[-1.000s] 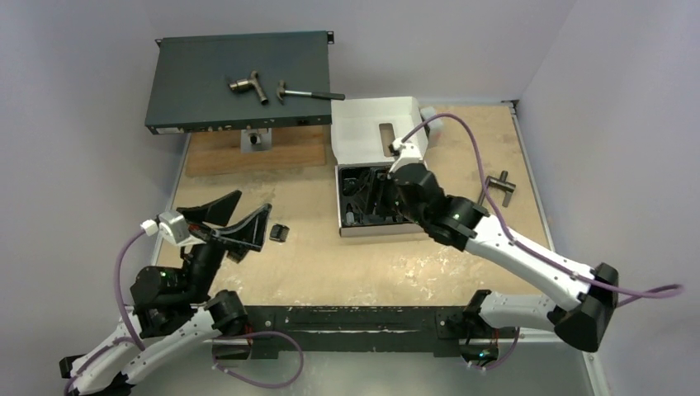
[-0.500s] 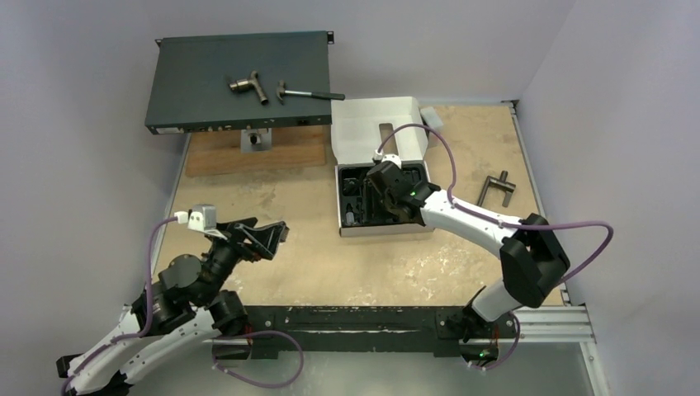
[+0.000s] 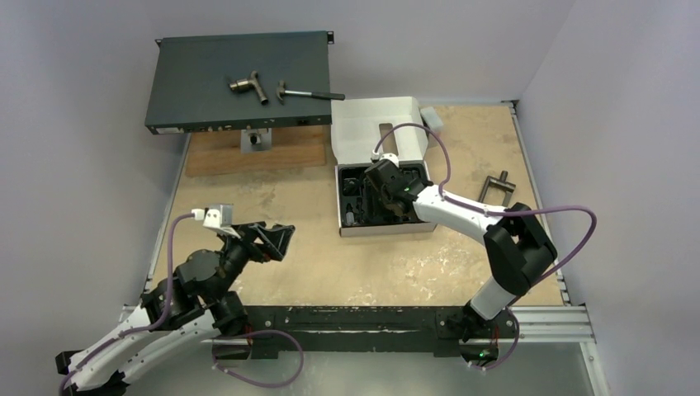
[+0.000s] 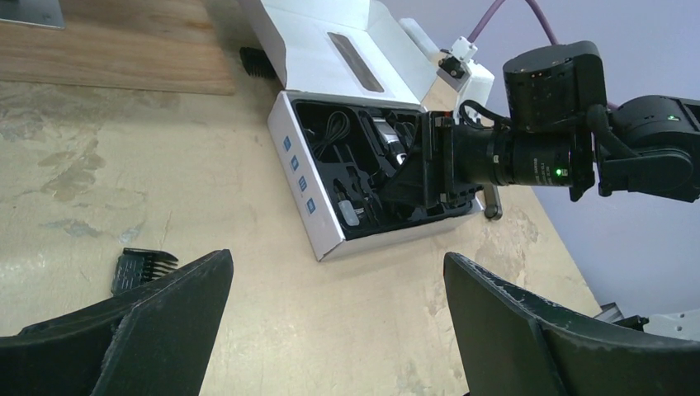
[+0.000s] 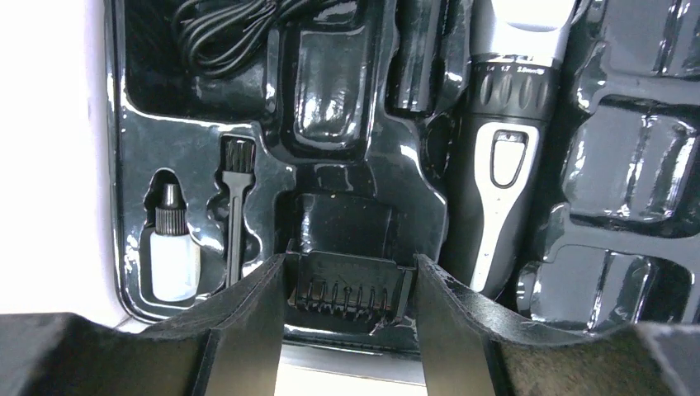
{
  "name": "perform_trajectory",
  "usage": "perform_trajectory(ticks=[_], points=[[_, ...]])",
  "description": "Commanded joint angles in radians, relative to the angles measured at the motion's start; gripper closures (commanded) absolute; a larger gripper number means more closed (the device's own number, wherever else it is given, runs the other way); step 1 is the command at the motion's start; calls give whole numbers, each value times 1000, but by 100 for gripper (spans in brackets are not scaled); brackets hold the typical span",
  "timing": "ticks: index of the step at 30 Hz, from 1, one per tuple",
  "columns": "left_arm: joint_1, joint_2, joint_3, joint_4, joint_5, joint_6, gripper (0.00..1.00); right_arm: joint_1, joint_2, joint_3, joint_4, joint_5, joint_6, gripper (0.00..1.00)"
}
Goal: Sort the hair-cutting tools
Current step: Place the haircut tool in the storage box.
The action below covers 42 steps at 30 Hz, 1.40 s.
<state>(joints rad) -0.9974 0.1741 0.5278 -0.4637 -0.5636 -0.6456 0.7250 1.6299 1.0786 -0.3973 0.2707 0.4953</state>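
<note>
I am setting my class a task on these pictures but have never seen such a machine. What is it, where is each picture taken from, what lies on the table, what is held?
It is a robot: two arms bolted at the near edge of a table, each ending in a two-finger pincer. The wide picture comes from a camera above and behind the arms; the other two from cameras on the wrists. The left pincer is open and empty, near a loose black comb on the table. The right pincer grips a comb attachment over the black tray of a white box, beside the hair clipper. Farther back, a hammer and pipe fitting lie on a dark flat unit; a T-shaped handle lies at the right.
</note>
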Motion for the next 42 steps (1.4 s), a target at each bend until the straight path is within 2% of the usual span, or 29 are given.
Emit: perform_trajectory(ticks=[1,24,31,42], points=[[-4,22,-6,47,14,-19,0,-15,1,40,46,21,-30,100],[-4,58,-24,71,18,-38,0,-27,56,36,87,-34,-39,100],[-5,56,-28,67,20,-45,0,-27,58,21,89,-24,-35,92],[-4,64,-31,66,24,-54,0,-28,53,13,65,18,-44,90]])
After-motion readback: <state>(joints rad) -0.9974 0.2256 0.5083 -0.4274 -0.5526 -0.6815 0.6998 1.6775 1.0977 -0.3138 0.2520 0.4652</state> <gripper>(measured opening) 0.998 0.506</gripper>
